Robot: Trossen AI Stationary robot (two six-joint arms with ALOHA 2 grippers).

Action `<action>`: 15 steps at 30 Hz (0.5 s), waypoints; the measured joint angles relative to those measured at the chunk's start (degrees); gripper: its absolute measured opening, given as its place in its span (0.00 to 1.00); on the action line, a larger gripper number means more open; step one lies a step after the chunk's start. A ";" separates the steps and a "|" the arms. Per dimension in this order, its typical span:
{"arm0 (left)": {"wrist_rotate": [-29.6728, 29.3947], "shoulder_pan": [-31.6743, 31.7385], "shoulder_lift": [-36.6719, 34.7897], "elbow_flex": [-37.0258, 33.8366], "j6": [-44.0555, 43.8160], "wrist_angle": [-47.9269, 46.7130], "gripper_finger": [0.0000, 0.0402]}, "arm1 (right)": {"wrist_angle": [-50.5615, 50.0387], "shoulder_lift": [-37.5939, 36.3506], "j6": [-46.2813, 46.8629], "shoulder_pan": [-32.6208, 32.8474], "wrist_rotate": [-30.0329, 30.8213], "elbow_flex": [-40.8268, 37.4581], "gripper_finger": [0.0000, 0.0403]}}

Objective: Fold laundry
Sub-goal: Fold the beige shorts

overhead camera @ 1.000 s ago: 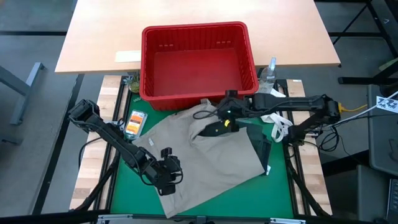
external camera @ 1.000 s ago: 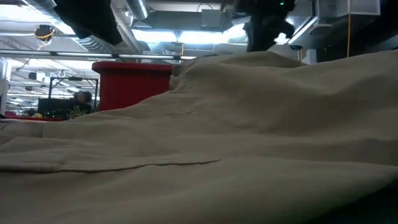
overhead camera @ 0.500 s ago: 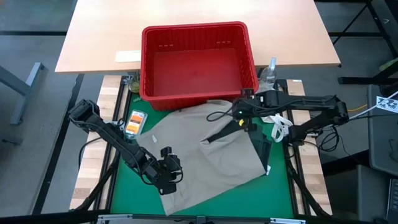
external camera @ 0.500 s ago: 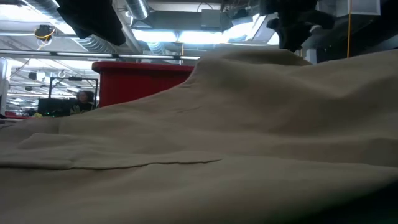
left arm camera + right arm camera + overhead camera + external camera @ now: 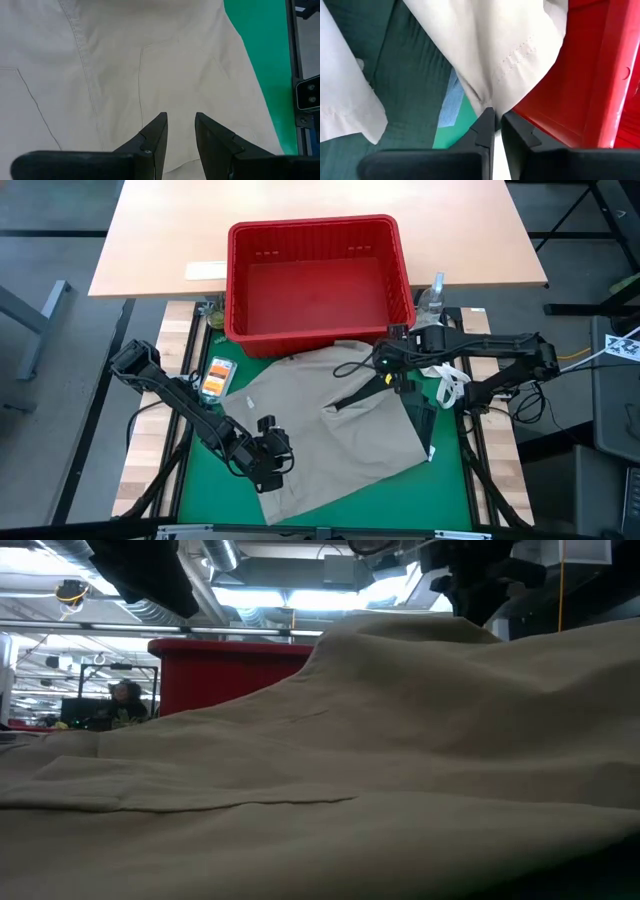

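Spreading across the green mat (image 5: 190, 480), the beige khaki garment (image 5: 320, 430) covers most of the work surface, its far edge lifted toward the red plastic basket (image 5: 318, 242) that stands on the far side of the mat, partly on the light wooden table (image 5: 160, 240) behind. The basket's floor shows bare red from above, with nothing inside it. The right gripper (image 5: 389, 366) sits just in front of the basket's near right corner; in the right wrist view its fingers (image 5: 485, 131) are drawn narrow and pinch a fold of the khaki cloth (image 5: 490, 55), with the basket's red wall (image 5: 590, 75) right beside and a dark green piece (image 5: 400, 65) plus a scrap of light blue denim (image 5: 451, 102) under the raised fabric. From above, the dark green piece (image 5: 420, 415) lies on the right side of the mat, partly under the khaki edge. The left gripper (image 5: 272, 465) rests at the near left corner of the khaki garment; in the left wrist view its fingers (image 5: 152, 140) stand a little apart over the cloth (image 5: 125, 65), and whether they hold any fabric I cannot tell. A small orange-and-dark card-like item (image 5: 216, 377) lies at the mat's left edge, and a clear bottle (image 5: 433, 295) stands beside the basket's right side. From table height the khaki cloth (image 5: 320, 790) fills the foreground, the basket (image 5: 225, 670) rising behind it.
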 joint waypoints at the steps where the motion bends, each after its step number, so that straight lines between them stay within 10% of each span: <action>1: 0.00 0.00 0.00 0.00 0.00 -0.02 0.23 | -0.07 0.00 0.00 0.00 0.00 0.00 0.09; 15: 0.09 0.00 0.00 0.00 0.11 -0.02 0.23 | -4.64 0.00 -0.01 0.00 3.31 0.00 0.32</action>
